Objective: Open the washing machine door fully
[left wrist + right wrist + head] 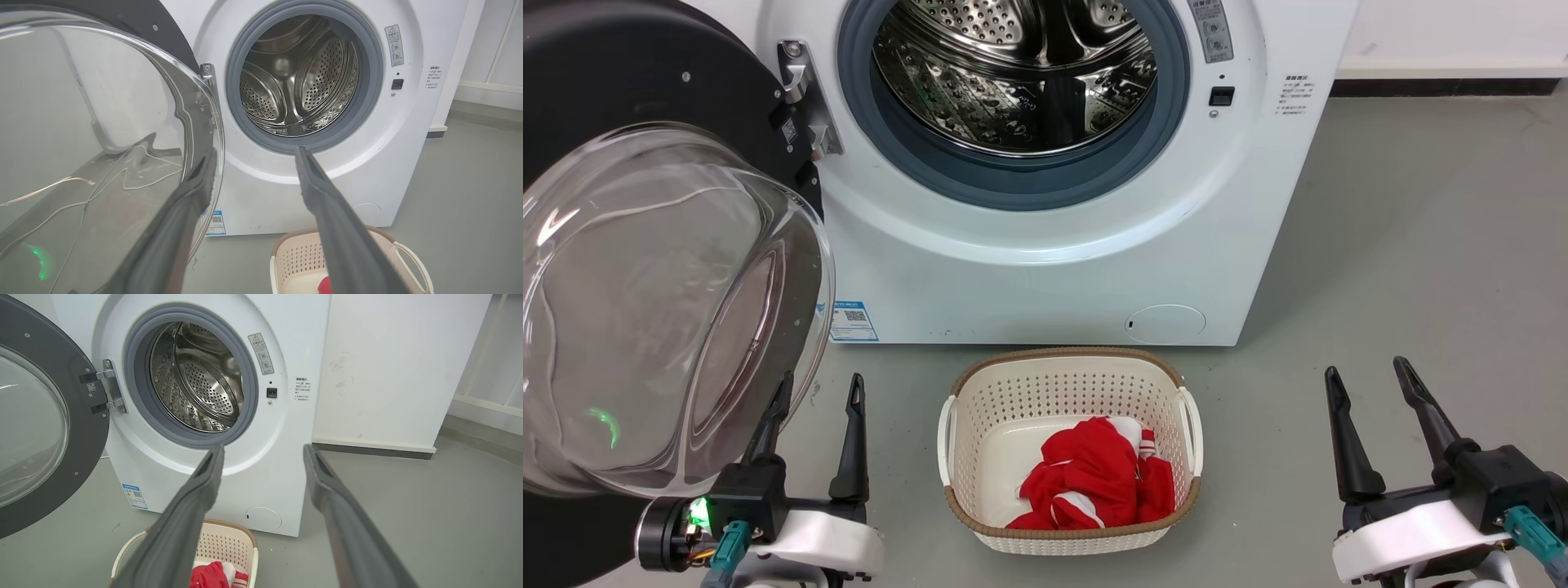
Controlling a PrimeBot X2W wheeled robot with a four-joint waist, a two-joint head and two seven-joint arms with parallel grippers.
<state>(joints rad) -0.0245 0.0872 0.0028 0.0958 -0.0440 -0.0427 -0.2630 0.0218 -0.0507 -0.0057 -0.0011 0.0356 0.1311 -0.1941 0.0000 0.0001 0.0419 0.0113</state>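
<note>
door (662, 286): swung wide open on the hinge (805, 98) at the machine's (1029, 278) left, glass bowl (102, 143) bulging toward the robot
left hand (821, 384): low, just beside the door's lower right edge; fingers spread, holding nothing
outer finger (196, 192): tip overlaps the bowl rim, contact unclear
right hand (1366, 369): far right over the floor (1421, 245), well apart from the door; fingers spread, empty
drum (1021, 73): steel, exposed
basket (1066, 355): on the floor before the machine, between the hands, red cloth (1094, 474) inside
</note>
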